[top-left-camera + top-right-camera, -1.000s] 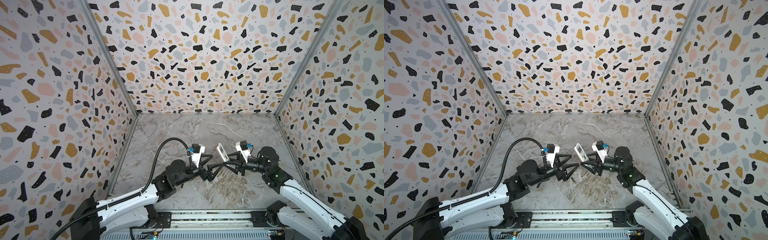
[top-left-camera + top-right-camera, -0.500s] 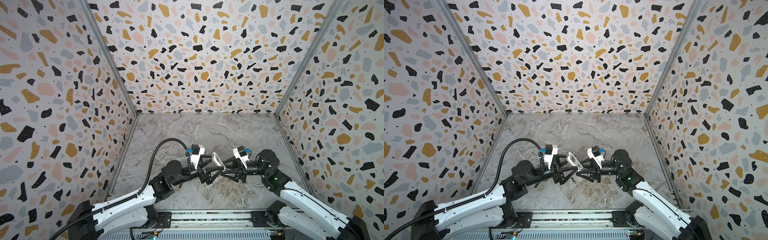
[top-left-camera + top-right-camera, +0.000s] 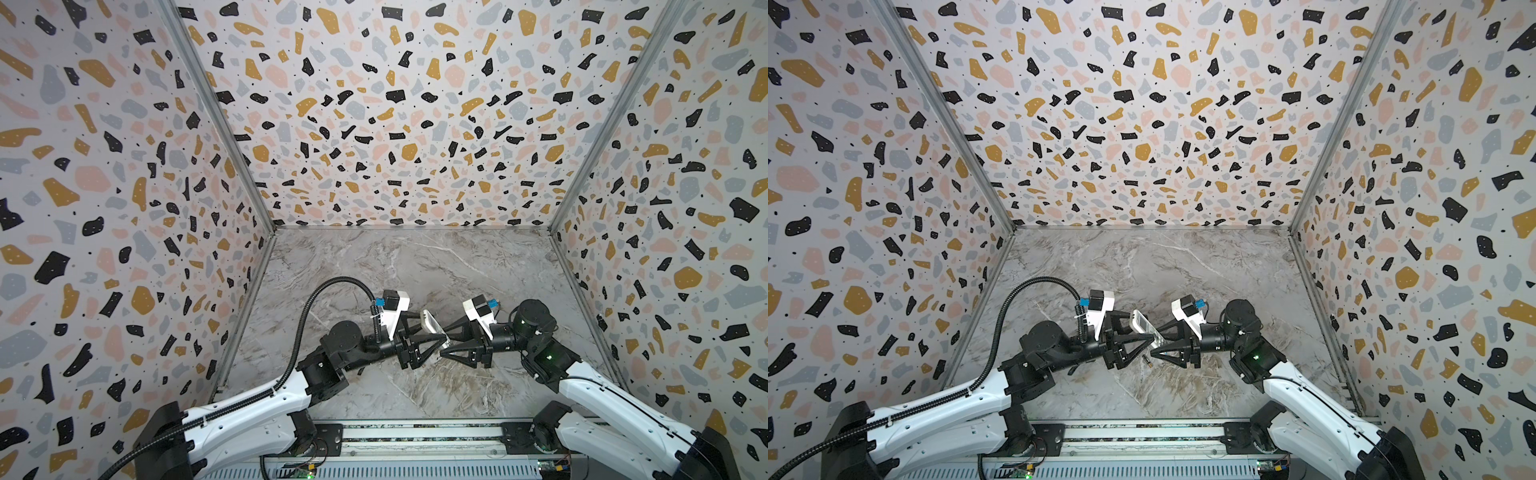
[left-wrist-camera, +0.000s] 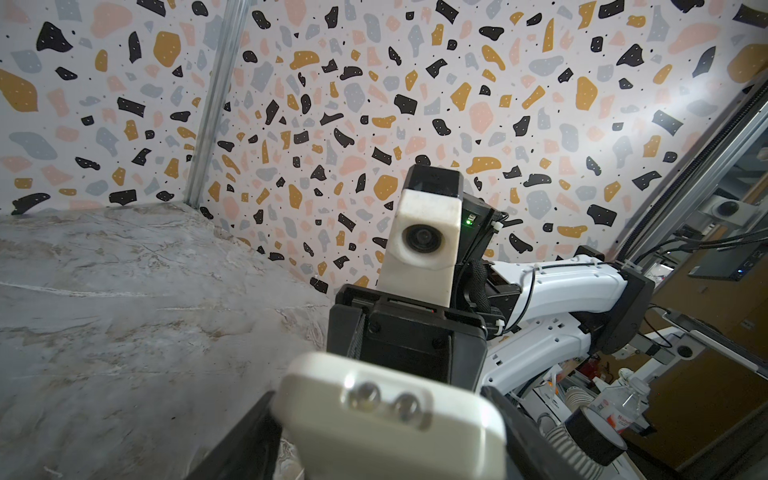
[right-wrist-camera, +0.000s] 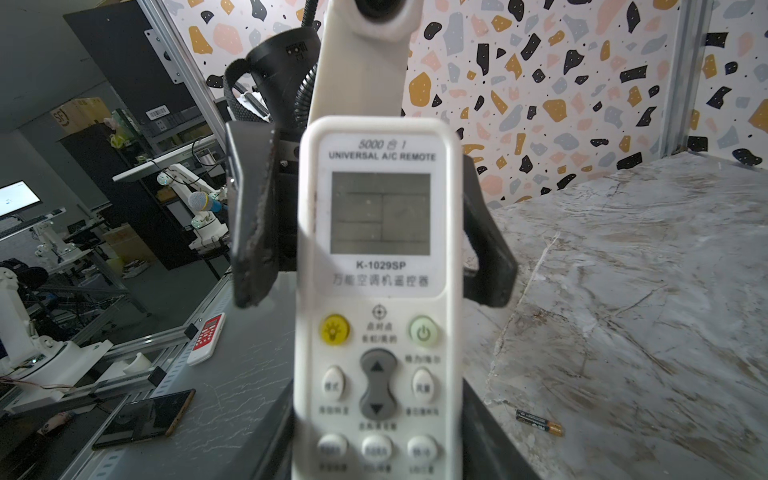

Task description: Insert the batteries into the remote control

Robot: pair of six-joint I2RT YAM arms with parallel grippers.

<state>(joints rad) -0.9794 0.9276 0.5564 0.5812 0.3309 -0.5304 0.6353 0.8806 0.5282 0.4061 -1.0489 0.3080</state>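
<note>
**Jaws on both ends of the remote: handover notes**

Right jaws clamped on the button end of the remote control (image 5: 379,266), carrying it tilted above the counter (image 5: 644,291). In both top views (image 3: 433,327) (image 3: 1145,328) it bridges the gap between my two arms, near the front middle. Left jaws straddle the display end, one pad (image 5: 253,232) on each long edge. I cannot tell whether they bear on the plastic or stand just off it.

One battery (image 5: 539,422) lies on the counter, apart from everything. A top view puts it near, below where the jaw tips meet (image 3: 1146,360). Second battery: not found in any view. Button face looks into my right wrist camera. Back face hidden, so compartment state unknown.

Judgement: step in hand is a handover, the left side to take the remote so the right is free for the battery.

To do it well:
- Seat the left pads square on the long edges, off the display.
- Let go with the right only once the left hold is sure. Never both loose over bare counter.
- Smooth slim plastic gripped near one end will likely pivot. Take it nearer the middle if reach allows.
- Draw the right jaws back along the remote's length, not sideways.
- Finish with the back face reachable.
- Mind the battery below: round, likely to roll if nudged.
</note>
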